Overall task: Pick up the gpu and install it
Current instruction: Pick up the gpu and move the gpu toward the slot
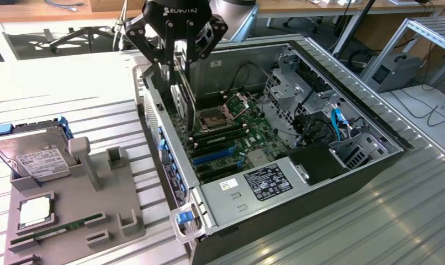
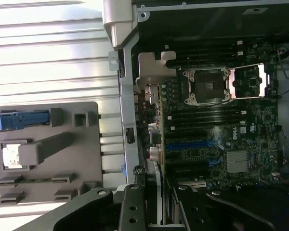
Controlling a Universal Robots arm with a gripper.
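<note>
The gpu [image 1: 182, 102] hangs edge-down as a thin dark card, and my gripper [image 1: 178, 55] is shut on its upper part. It hovers inside the open computer case [image 1: 370, 124], near the case's rear wall on the exterior view's left, above the motherboard [image 1: 233, 143] and its blue slots [image 1: 211, 157]. From the wrist, I see the card edge-on between my fingers [image 2: 130, 209], with its silver bracket [image 2: 151, 72] at the far end, beside the blue slots [image 2: 188, 144]. Whether the card touches a slot I cannot tell.
A grey parts holder [image 1: 108, 193] lies on the slatted table on the exterior view's left, carrying a hard drive [image 1: 32, 157], a CPU [image 1: 35, 211] and a green RAM stick [image 1: 57, 229]. The empty CPU socket [image 1: 211, 118] and drive cages [image 1: 296, 94] sit inside the case.
</note>
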